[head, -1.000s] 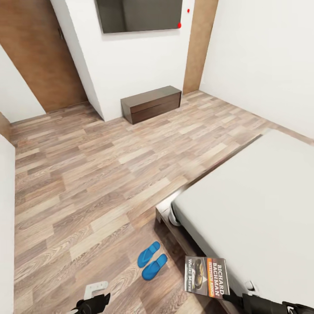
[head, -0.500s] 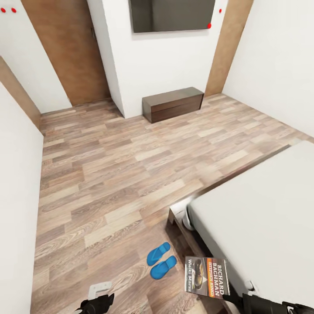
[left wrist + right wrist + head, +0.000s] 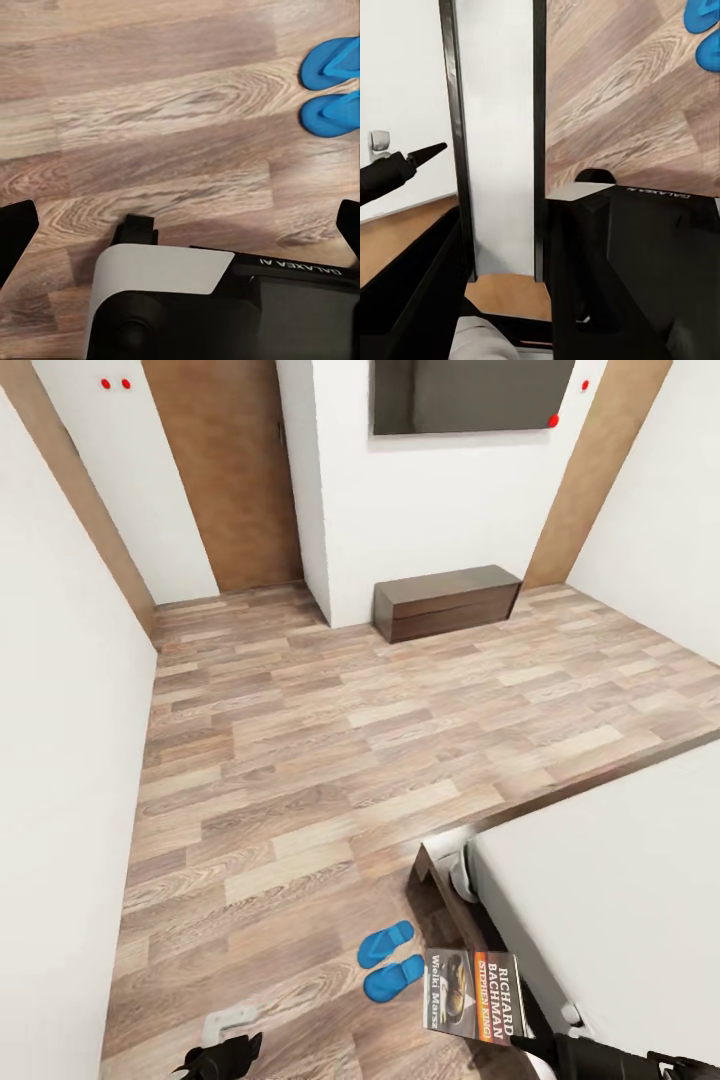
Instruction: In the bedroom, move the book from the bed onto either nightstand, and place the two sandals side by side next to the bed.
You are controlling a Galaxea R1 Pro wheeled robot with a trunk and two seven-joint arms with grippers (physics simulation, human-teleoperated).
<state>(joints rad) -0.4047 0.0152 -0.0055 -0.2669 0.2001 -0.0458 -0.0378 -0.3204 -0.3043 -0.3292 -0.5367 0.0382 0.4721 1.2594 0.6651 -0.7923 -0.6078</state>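
**Meanwhile, the view is swinging while the book rides along**

Against the bed [image 3: 600, 900], the whole room is sliding rightward: the camera is turning, not the things. The book [image 3: 472, 994] is staying clamped in the right gripper [image 3: 520, 1043] off the bed's corner, nightstand unseen. The two sandals [image 3: 392, 962] are lying paired just beside that corner. The left gripper [image 3: 180, 232] is hanging wide, cut off.
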